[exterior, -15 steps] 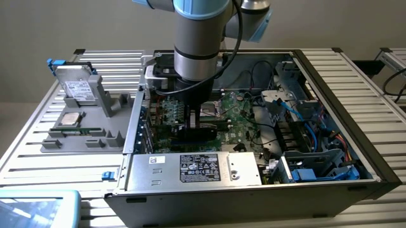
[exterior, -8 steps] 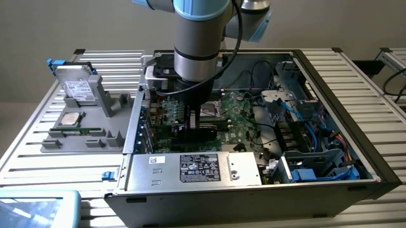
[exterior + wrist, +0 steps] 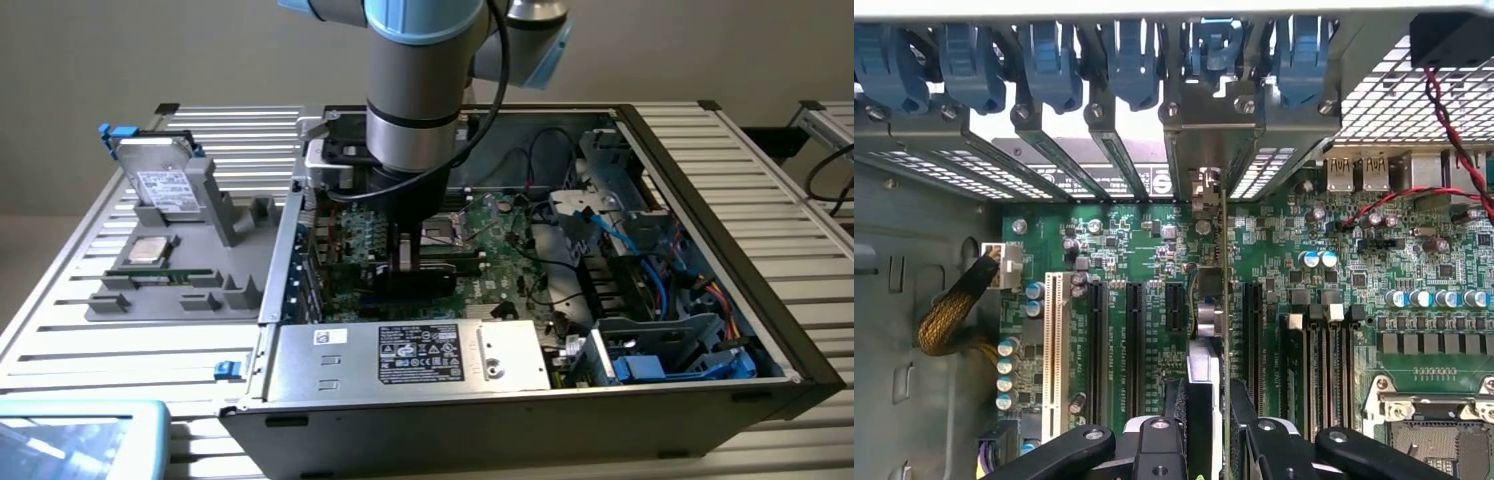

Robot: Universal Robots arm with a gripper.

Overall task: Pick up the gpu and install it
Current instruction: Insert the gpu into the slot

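Note:
Seen edge-on in the wrist view, the gpu point(image 3: 1224, 300) stands upright over the green motherboard point(image 3: 1144, 250), in line with a black expansion slot point(image 3: 1252, 330). Its metal end bracket point(image 3: 1204, 185) reaches the rear slot openings under the blue latches point(image 3: 1054, 70). My gripper point(image 3: 1216, 410) is shut on the card, one black finger point(image 3: 1189, 420) on each side. In the exterior view the arm reaches down into the open computer case point(image 3: 747, 300). There the gripper point(image 3: 414, 255) holds the dark gpu point(image 3: 416, 282) low over the motherboard point(image 3: 501, 240).
Other black slots point(image 3: 1097, 340) and a white slot point(image 3: 1054, 340) lie beside the card. The processor socket point(image 3: 1434, 420), a red-black wire point(image 3: 1444, 120) and a yellow sleeved cable point(image 3: 954, 310) are close. A grey tray point(image 3: 174, 300) holds a silver drive point(image 3: 167, 185) and a processor chip point(image 3: 147, 250).

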